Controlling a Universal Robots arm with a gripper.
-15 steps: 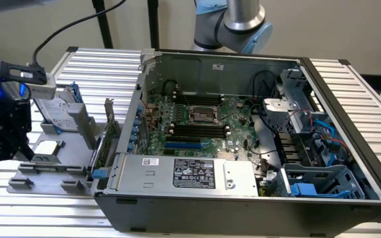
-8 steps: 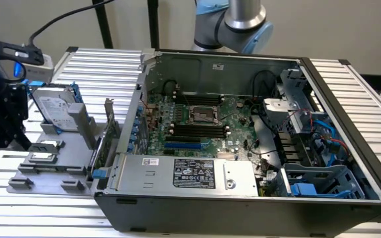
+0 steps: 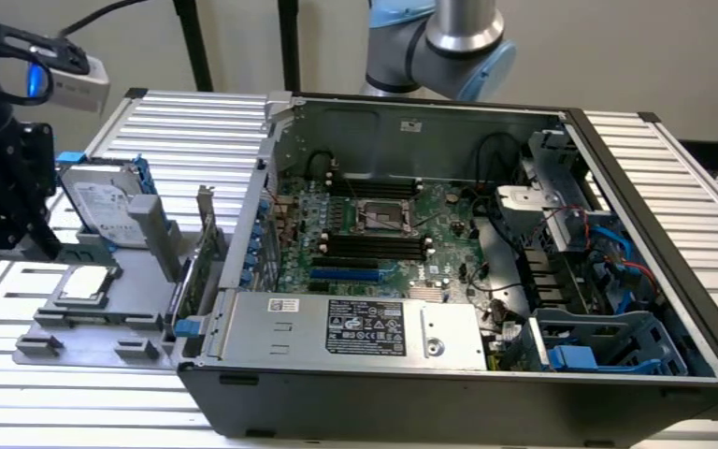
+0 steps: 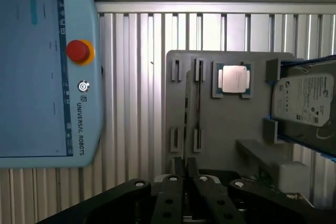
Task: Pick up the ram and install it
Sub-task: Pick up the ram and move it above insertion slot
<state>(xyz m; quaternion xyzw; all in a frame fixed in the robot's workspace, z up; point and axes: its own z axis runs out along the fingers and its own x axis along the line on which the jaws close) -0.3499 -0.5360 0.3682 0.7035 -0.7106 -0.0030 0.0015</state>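
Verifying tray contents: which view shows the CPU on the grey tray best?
Wrist view: the CPU faces the camera squarely, metal lid and green border plain, seated in its pocket on the grey tray. The exterior view shows it obliquely and foreshortened, near the hard drive standing on the tray.

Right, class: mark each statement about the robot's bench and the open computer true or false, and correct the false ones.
1. A processor chip lies on the grey tray. True.
2. The ram sits in a black memory slot. False: it stands on edge in the tray, and the slots are bare.
3. The gripper holds the ram. False: its fingers are shut on nothing, and the ram stands free in the tray.
4. The teach pendant has a red button. True.
5. The hard drive is inside the computer case. False: it rests on the tray, outside the case.
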